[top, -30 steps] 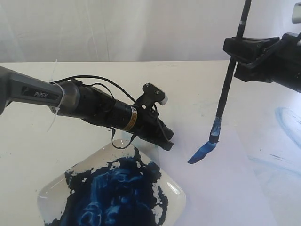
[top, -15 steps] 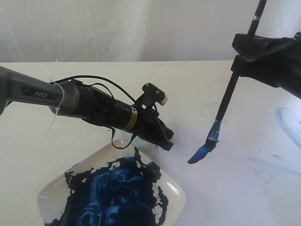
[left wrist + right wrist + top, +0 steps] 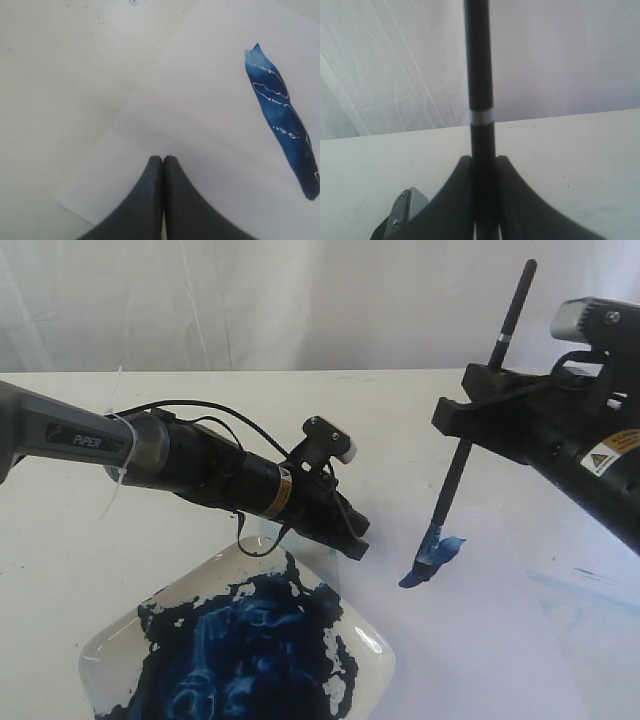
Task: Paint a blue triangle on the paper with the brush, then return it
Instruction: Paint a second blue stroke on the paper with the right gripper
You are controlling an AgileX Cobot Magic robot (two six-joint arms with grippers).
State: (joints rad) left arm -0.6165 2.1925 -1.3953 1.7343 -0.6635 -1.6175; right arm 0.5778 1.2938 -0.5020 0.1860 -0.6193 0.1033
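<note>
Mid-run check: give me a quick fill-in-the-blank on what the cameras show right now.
1. The long black-handled paintbrush is gripped by the ____ end effector.
2. The left end effector has its fingers ____ over the white paper sheet.
3. The thick paint streak on that sheet is coloured ____.
Missing words: right; shut; blue.

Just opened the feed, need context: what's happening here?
The right pincer grips the brush by its black handle, bristles down on the paper at the end of one thick blue stroke. Only that stroke shows, no triangle yet. The left pincer is shut, empty, over the paper's corner by the paint dish.
</note>
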